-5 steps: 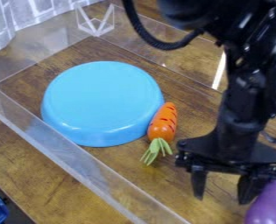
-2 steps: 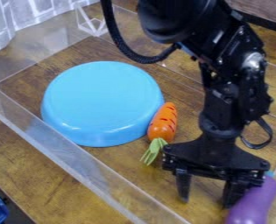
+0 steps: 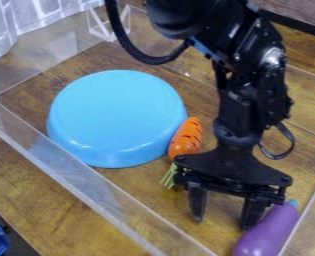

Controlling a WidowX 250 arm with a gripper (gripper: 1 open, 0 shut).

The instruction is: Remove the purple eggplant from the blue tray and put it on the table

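Camera view: the purple eggplant (image 3: pixel 264 233) is lying on the table (image 3: pixel 42 218), lower right of frame, off the blue tray (image 3: pixel 116 118) at upper left. Gripper (image 3: pixel 225 211) is standing beside it, fingers apart; retreat advisably straight up, avoiding a nudge.

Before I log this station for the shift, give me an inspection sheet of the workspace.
Surface: dark brown wood-grain table, glossy, with low clear walls.
Job's things: purple eggplant on the table at the near right, outside the blue tray; its blue tip points away from the camera.
Clutter: orange toy carrot right beside the tray, its green leaves partly hidden by the gripper.
Gripper: black gripper, fingers pointing down and apart, nothing seen between them, just left of the eggplant in the picture.
Cables: black cable looping along the arm.
Surroundings: white ribbed object at the top left corner; blue object, cut off, at the bottom left.
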